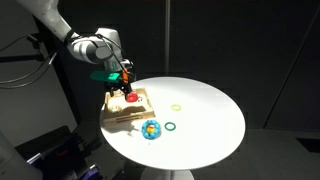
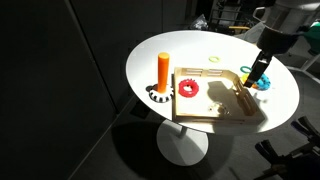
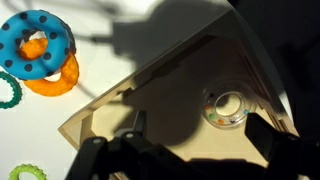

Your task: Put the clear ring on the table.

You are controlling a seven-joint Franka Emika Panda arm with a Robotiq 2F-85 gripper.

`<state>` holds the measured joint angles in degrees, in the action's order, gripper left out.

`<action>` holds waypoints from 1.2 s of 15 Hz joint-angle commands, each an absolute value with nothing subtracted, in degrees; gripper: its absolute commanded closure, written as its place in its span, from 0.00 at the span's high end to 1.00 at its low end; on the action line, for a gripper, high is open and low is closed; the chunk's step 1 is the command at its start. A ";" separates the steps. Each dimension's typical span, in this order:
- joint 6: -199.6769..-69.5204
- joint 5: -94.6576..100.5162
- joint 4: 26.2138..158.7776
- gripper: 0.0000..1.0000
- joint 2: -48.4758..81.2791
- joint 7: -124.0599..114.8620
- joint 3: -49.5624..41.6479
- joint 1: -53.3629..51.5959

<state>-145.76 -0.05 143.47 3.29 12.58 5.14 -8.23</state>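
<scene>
The clear ring (image 3: 227, 107), with small coloured beads inside, lies flat on the wooden tray (image 3: 150, 100) near its corner. My gripper (image 3: 199, 126) is open and hovers well above the tray, with the ring lying between its fingers, nearer the right one. In both exterior views the gripper (image 1: 122, 80) (image 2: 255, 75) hangs over the tray's edge. The tray sits on the round white table (image 1: 205, 110) (image 2: 150, 55).
A red ring (image 2: 188, 88) lies on the tray (image 2: 215, 100) near an orange peg (image 2: 163, 72). On the table are a blue ring (image 3: 35, 43) over an orange one (image 3: 55, 78), a green ring (image 1: 171, 126) and a yellow-green ring (image 1: 176, 107).
</scene>
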 commanded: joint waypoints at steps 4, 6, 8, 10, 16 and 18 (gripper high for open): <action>-151.98 2.36 140.74 1.00 12.20 10.63 6.72 -8.13; -153.40 2.48 139.99 1.00 14.49 10.57 7.06 -8.17; -154.53 3.02 138.95 1.00 16.62 10.20 7.10 -8.36; -155.11 3.53 137.62 1.00 18.51 10.11 7.20 -8.48; -155.96 4.83 133.91 1.00 22.74 9.37 7.47 -9.53; -155.96 4.83 133.09 1.00 23.71 9.28 7.66 -10.03</action>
